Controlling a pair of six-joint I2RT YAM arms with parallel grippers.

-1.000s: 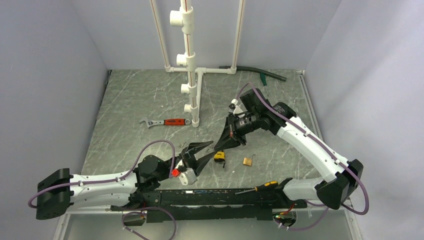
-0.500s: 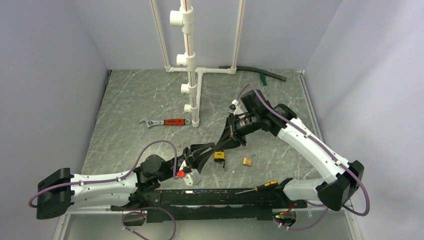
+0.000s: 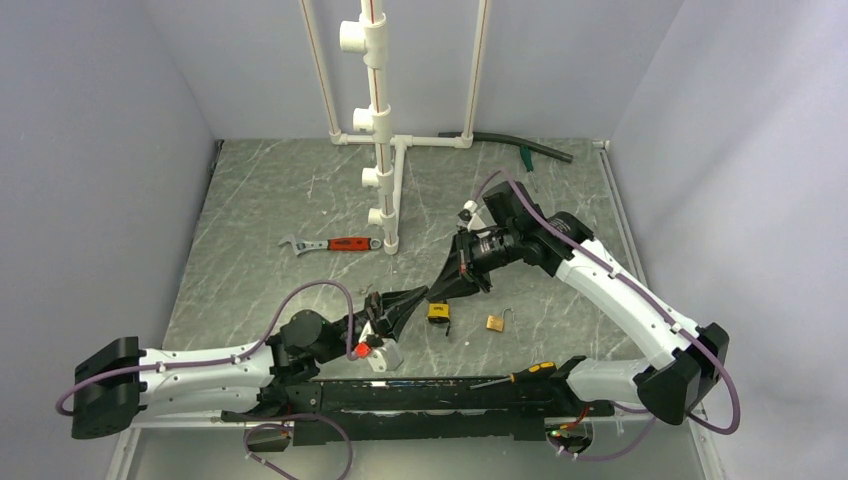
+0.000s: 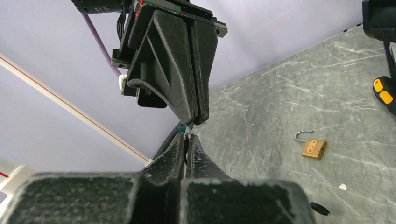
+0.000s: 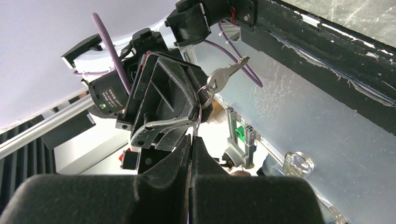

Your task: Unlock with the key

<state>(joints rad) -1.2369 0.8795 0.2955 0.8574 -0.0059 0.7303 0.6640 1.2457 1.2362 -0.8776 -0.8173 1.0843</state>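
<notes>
Left gripper [image 4: 187, 140] and right gripper [image 5: 191, 140] met tip to tip above the middle of the bench, both clenched, apparently on the ring of the key [image 5: 225, 73] — the key itself dangled free. An uneven pull or early release could have dropped it by the yellow-and-black padlock [image 3: 438, 313].

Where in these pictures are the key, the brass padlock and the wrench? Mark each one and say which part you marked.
key [image 5: 225, 74], right wrist view, on its silver blade.
brass padlock [image 4: 313, 149], left wrist view, on its body.
wrench [image 3: 348, 243], top view, on its red handle.
</notes>
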